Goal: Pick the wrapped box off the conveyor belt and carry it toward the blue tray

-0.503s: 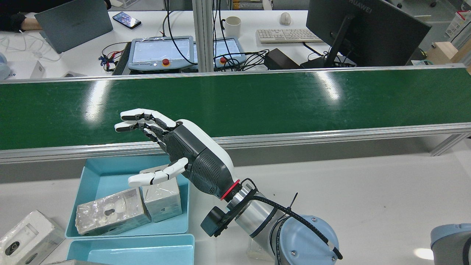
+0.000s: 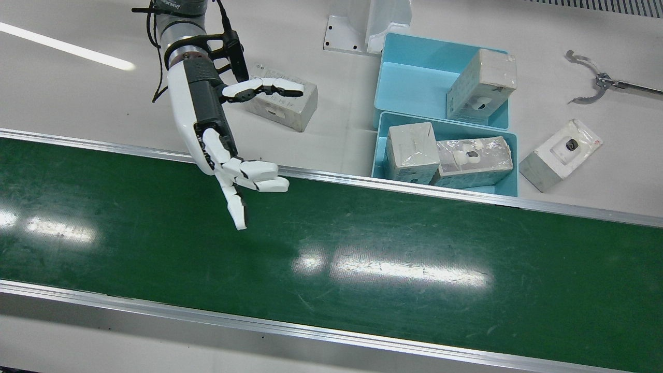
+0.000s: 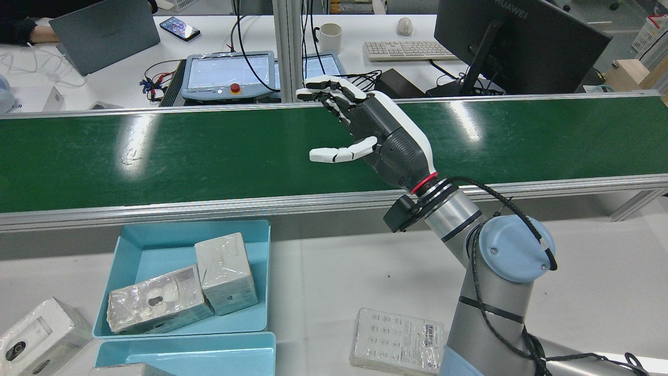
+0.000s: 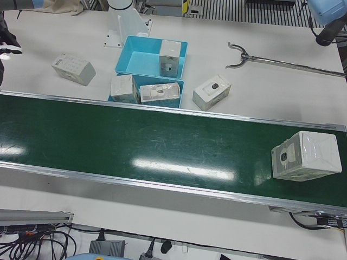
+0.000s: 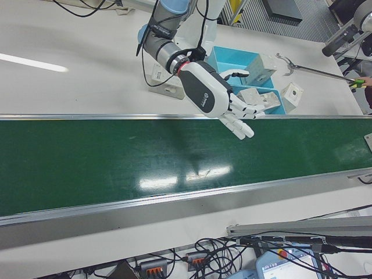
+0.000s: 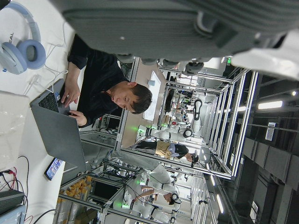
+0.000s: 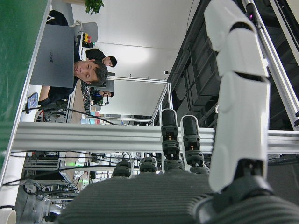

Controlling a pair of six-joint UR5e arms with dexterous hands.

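Front view: green conveyor belt (image 2: 362, 259) is running across the white table, bare under my right hand (image 2: 228, 160). Fingers are spreading wide, holding nothing.

Rear view: same hand is hovering over mid-belt. Blue tray (image 3: 151, 256) is sitting on the table just beside the belt's near rail, carrying two wrapped packages.

Left-front view: the wrapped box (image 4: 306, 156) is standing on the belt at the view's right end, well apart from tray and right hand. Long axis is standing upright on the belt; the face with the dark hole is pointing to the view's left. I'm judging it a light, stiff carton under slick film, best gripped across the short sides, firmly.

Left hand view: only a grey edge of my left hand (image 6: 163, 18) is showing; open or closed, I cannot tell.
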